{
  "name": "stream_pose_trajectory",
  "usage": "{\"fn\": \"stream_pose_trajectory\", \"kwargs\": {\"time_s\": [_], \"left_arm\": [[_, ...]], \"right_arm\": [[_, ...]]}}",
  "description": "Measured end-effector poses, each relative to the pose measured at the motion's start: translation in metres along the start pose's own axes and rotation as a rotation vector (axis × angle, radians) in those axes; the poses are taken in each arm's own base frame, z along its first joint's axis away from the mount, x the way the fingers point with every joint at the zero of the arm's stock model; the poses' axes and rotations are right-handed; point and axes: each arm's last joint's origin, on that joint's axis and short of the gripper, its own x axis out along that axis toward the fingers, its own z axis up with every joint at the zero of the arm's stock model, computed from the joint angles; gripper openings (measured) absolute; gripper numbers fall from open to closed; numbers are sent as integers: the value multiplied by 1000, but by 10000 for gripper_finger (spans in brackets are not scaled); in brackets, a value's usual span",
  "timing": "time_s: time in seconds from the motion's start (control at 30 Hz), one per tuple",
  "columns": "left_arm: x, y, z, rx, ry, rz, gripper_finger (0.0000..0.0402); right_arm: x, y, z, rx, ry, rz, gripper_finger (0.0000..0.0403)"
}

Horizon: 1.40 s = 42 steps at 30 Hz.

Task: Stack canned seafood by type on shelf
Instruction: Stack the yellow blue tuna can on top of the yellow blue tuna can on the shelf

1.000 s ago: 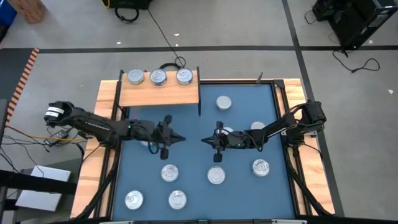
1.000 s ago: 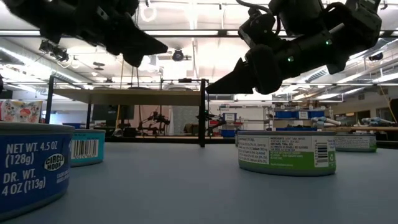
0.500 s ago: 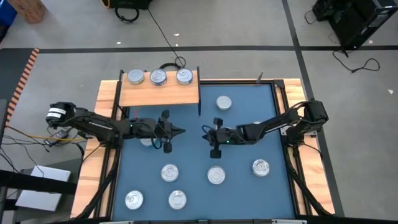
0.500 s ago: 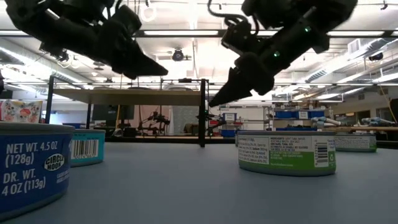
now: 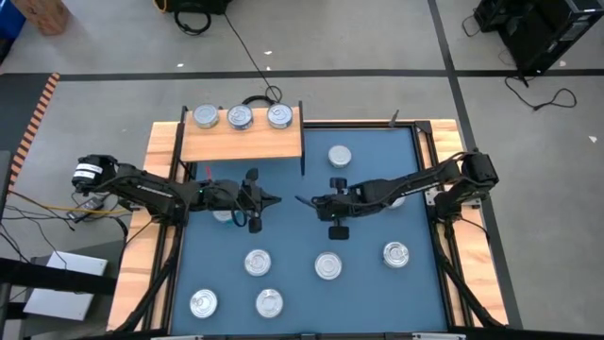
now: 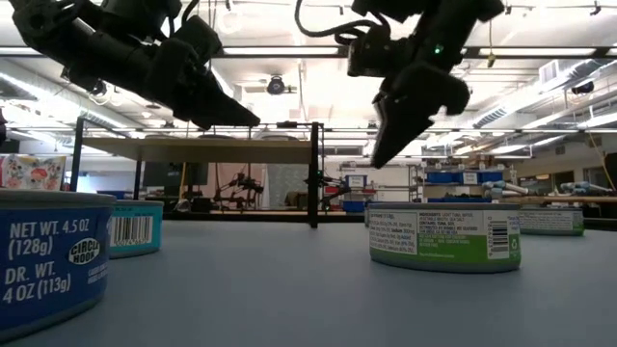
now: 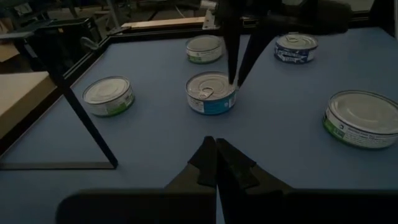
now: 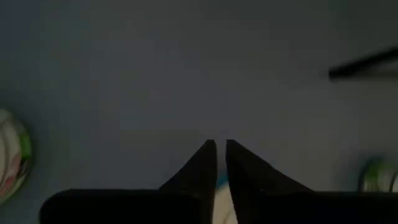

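Observation:
Three silver-lidded cans (image 5: 240, 116) stand in a row on the light wood shelf (image 5: 242, 142) at the back left. Several more cans lie scattered on the blue table, such as one (image 5: 328, 266) toward the front. My right gripper (image 7: 235, 81) points steeply down just above a blue-labelled can (image 7: 211, 94) at mid-table. Its fingers are parted by a narrow gap and hold nothing. In the high view the right gripper (image 5: 328, 211) hides that can. My left gripper (image 5: 276, 199) hovers just to its left, shut and empty, pointing at the right gripper.
Green-labelled cans (image 7: 107, 95) (image 7: 364, 118) flank the blue one. The shelf's thin black leg (image 5: 302, 156) stands behind the two grippers. A can (image 5: 340, 156) sits at the back, and another (image 5: 225, 215) lies under the left arm. Wooden rails (image 5: 142, 236) edge the table.
The right gripper has swung from a level, leftward pose to point down over the blue-labelled can, and its fingers have parted slightly. The left gripper has shifted and come down a little.

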Motion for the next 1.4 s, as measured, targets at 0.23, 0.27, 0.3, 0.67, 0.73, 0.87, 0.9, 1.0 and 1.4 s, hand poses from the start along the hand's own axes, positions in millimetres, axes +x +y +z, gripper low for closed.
{"fn": "stream_pose_trajectory", "kwargs": {"time_s": [0.23,0.27,0.3,0.67,0.73,0.87,0.9,1.0,1.4], "left_arm": [[0,-1,-1,-14,10,-41,3],[0,-1,-1,-13,10,-41,3],[0,-1,-1,-13,10,-42,3],[0,-1,-2,21,15,-42,3],[0,-1,-1,34,7,-42,3],[0,-1,0,36,4,-41,3],[0,-1,-1,36,4,-41,3],[0,-1,0,35,4,-41,3],[0,-1,0,-12,5,-41,3]], "right_arm": [[-3,6,-21,129,204,-46,113],[-2,7,-22,127,208,-57,122],[0,8,-24,123,201,-67,132],[16,11,-37,29,161,-118,165],[20,12,-42,-9,162,-117,163],[29,14,-51,-41,145,-114,163],[30,14,-53,-46,140,-123,163],[34,14,-58,-67,140,-138,159],[37,12,-62,-107,140,-123,23]]}}
